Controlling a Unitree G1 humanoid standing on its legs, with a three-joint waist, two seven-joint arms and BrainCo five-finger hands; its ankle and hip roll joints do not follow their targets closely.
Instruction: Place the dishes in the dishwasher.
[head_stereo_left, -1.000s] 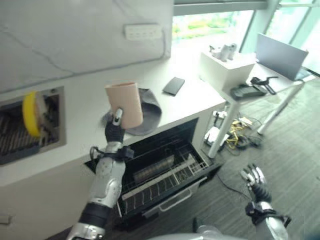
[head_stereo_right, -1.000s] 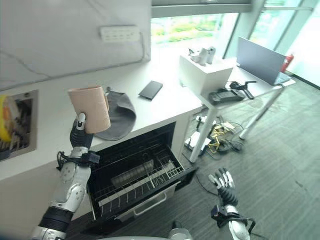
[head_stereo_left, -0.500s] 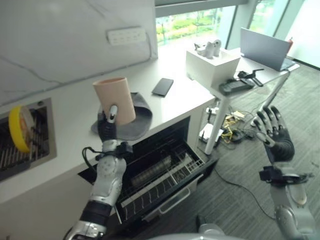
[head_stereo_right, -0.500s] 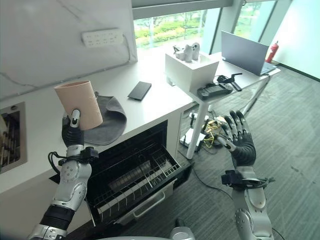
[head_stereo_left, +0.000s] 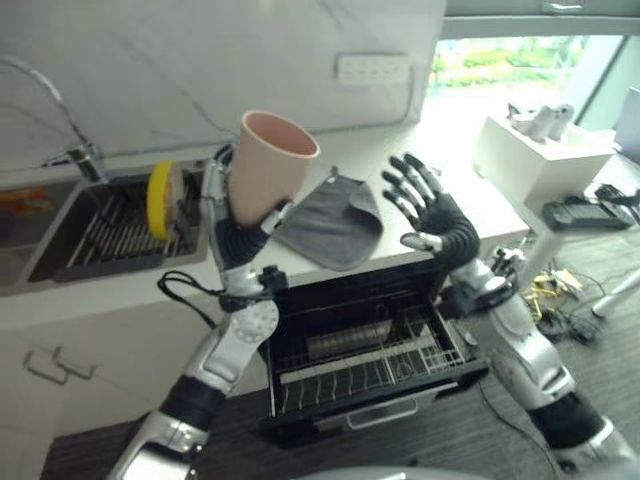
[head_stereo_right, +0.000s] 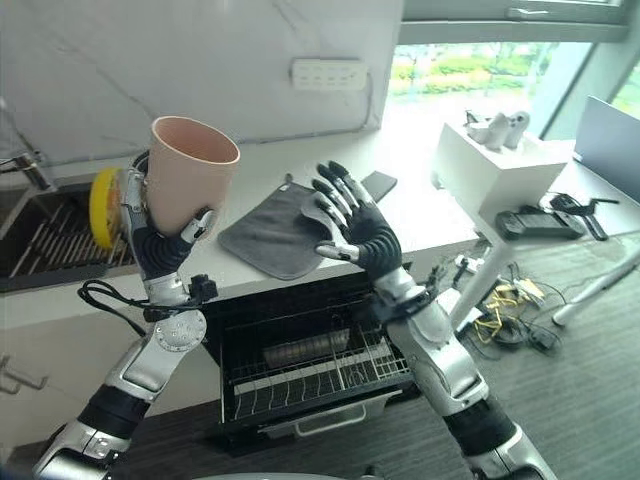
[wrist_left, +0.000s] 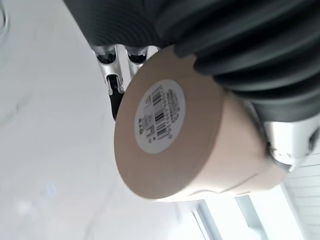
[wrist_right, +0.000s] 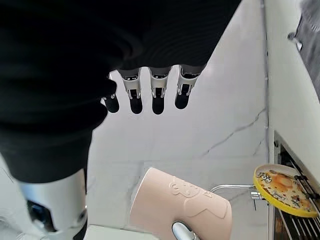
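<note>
A tall pink cup (head_stereo_left: 268, 162) is held up in the air, mouth tilted up, with my left hand (head_stereo_left: 232, 228) shut round its lower part; its labelled base (wrist_left: 165, 135) faces the left wrist view. My right hand (head_stereo_left: 430, 212) is raised open with spread fingers, to the right of the cup and apart from it, above the grey cloth (head_stereo_left: 333, 220). Below the counter the dishwasher (head_stereo_left: 370, 350) stands open with its wire rack (head_stereo_right: 310, 375) pulled out. A yellow plate (head_stereo_left: 160, 198) stands on edge in the sink rack (head_stereo_left: 115, 228).
The white counter (head_stereo_right: 420, 215) carries a dark phone (head_stereo_right: 375, 183) and a white box (head_stereo_right: 490, 160) to the right. A side table with a black device (head_stereo_right: 545, 222) stands further right. A tap (head_stereo_left: 75, 155) rises behind the sink; a socket strip (head_stereo_right: 328, 72) is on the wall.
The camera has swung left, bringing the sink into view. My right hand has risen from beside the side table up over the counter near the cup. The cup has tilted.
</note>
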